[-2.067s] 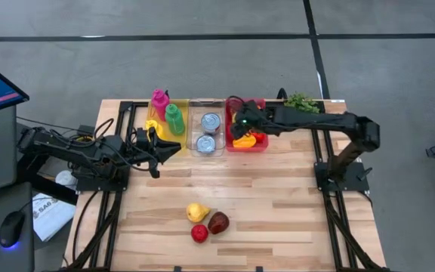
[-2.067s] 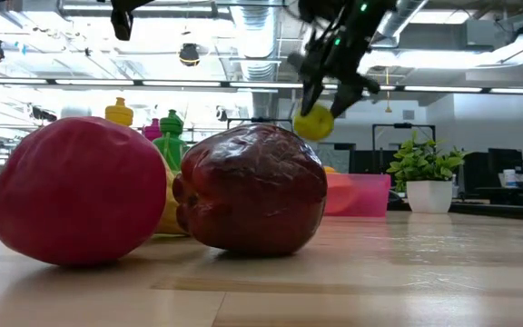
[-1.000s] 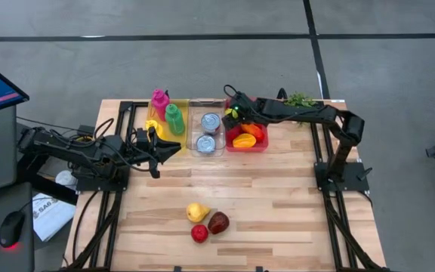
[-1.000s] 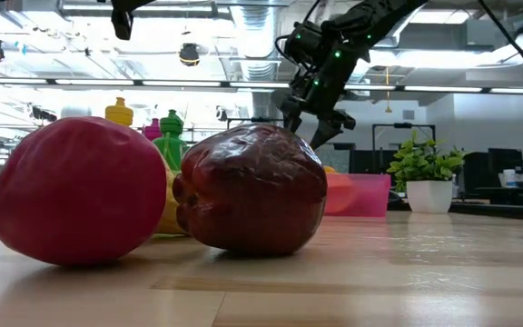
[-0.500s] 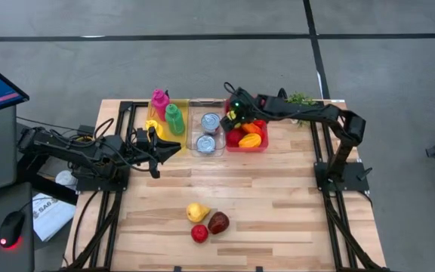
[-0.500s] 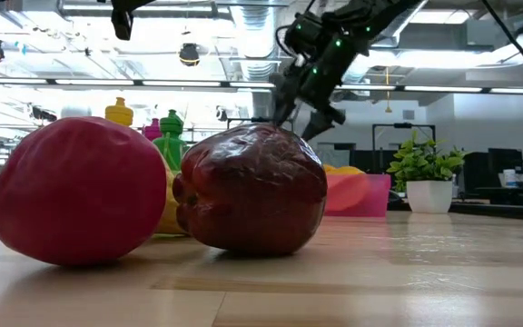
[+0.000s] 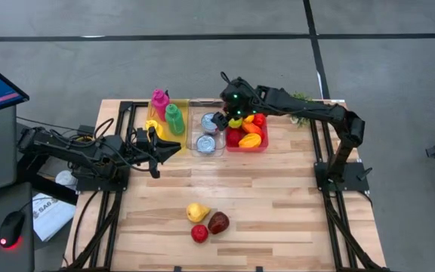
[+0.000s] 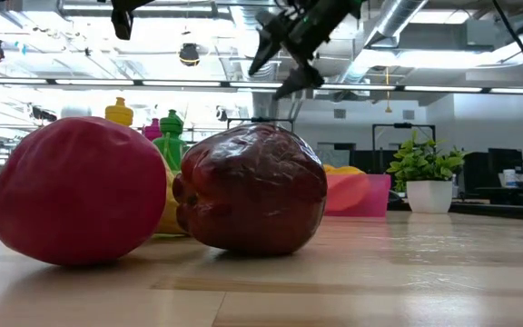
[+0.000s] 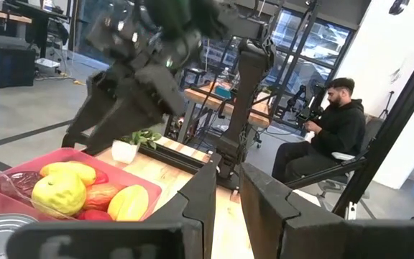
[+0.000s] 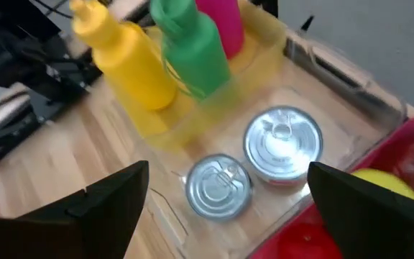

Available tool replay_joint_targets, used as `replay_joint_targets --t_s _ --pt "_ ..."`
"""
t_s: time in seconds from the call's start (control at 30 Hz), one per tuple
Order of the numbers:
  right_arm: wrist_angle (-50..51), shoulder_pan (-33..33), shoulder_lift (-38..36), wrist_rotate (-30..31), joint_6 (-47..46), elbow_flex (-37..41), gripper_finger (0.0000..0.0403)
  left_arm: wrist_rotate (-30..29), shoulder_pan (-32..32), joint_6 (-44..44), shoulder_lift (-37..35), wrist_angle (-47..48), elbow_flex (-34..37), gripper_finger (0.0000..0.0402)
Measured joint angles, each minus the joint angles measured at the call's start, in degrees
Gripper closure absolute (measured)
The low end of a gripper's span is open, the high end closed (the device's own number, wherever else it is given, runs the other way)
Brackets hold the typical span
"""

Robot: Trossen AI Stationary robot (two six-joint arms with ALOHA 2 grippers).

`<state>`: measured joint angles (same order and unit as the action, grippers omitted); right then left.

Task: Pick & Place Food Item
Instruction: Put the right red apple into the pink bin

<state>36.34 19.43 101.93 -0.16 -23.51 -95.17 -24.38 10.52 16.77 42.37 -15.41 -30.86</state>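
Three food items lie near the table's front edge: a yellow one (image 7: 196,212), a dark red pepper (image 7: 218,223) (image 8: 252,189) and a red apple (image 7: 199,233) (image 8: 78,191). A red bin (image 7: 246,149) at the far edge holds several fruits, among them a yellow one (image 9: 58,193). My right gripper (image 7: 222,119) (image 8: 275,68) hangs open and holding nothing, high over the seam between the red bin and the clear bin (image 7: 207,152). Its fingers (image 10: 85,216) stand wide apart. My left gripper (image 7: 177,146) (image 9: 228,208) waits slightly open at the table's left, pointing level.
The clear bin holds two cans (image 10: 282,147) (image 10: 218,185). A yellow bin (image 7: 157,125) beside it holds yellow, green (image 10: 192,50) and pink bottles. A potted plant (image 7: 302,100) stands at the far right corner. Bare wood lies mid-table. A seated person (image 9: 329,137) is beyond the table.
My right gripper has risen out of the red bin and gone toward the table's left, over the clear bin, tipping up from a steep downward slant. The yellow fruit it carried two seconds ago now lies in the red bin.
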Motion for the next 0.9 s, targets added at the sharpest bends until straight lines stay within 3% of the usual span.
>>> replay_joint_targets --t_s 0.27,0.9 --pt "7.3 -1.5 0.0 0.2 0.2 -6.9 0.0031 0.0 0.0 0.0 0.0 0.0 0.0 0.0349" --pt "21.1 -10.4 0.0 0.2 -8.7 -7.6 0.0042 0.0 0.0 0.0 0.0 0.2 0.0 0.0349"
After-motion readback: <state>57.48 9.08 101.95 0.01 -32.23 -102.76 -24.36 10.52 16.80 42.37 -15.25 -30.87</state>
